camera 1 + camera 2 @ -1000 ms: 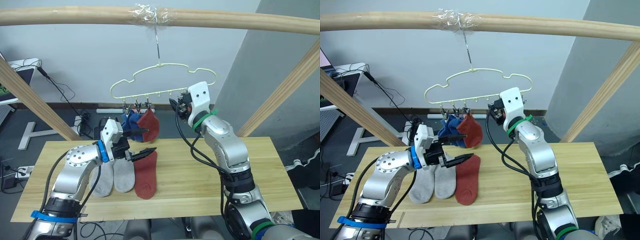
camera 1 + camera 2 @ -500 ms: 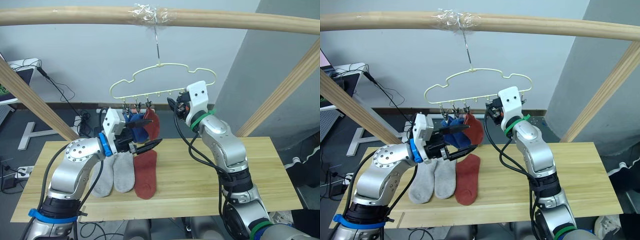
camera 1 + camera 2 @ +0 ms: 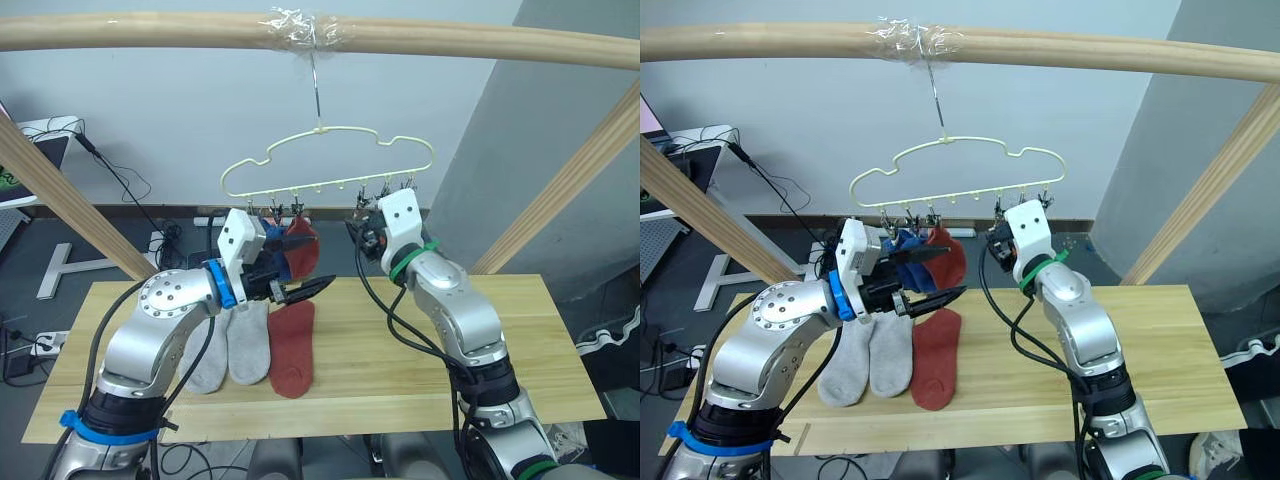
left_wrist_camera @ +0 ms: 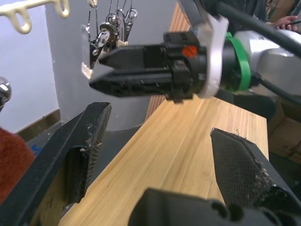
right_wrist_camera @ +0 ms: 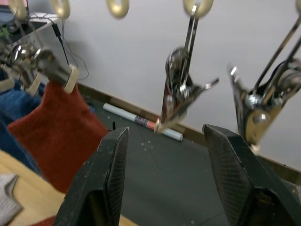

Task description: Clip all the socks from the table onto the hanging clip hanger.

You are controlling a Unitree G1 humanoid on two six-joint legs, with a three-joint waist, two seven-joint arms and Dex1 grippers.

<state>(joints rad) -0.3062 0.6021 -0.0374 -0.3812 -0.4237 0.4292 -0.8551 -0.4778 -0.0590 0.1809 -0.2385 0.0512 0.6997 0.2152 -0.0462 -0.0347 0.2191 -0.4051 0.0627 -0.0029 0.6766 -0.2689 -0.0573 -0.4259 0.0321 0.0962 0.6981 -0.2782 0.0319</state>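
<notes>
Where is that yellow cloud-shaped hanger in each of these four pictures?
Left eye view: the clip hanger hangs top centre, under the pole.
Right eye view: top centre again, slightly left of middle.
Left wrist view: its pale loops in the top-left corner.
Right wrist view: its loops along the top edge.
Shared landmark: the empty metal clips dangling from its bar, seen in all four.

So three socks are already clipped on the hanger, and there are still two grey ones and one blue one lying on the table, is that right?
Not quite. The third sock on the table is rust red, not blue, lying beside the two grey socks. Both blue socks already hang from the clip hanger with the other red sock. The left eye view shows this.
</notes>
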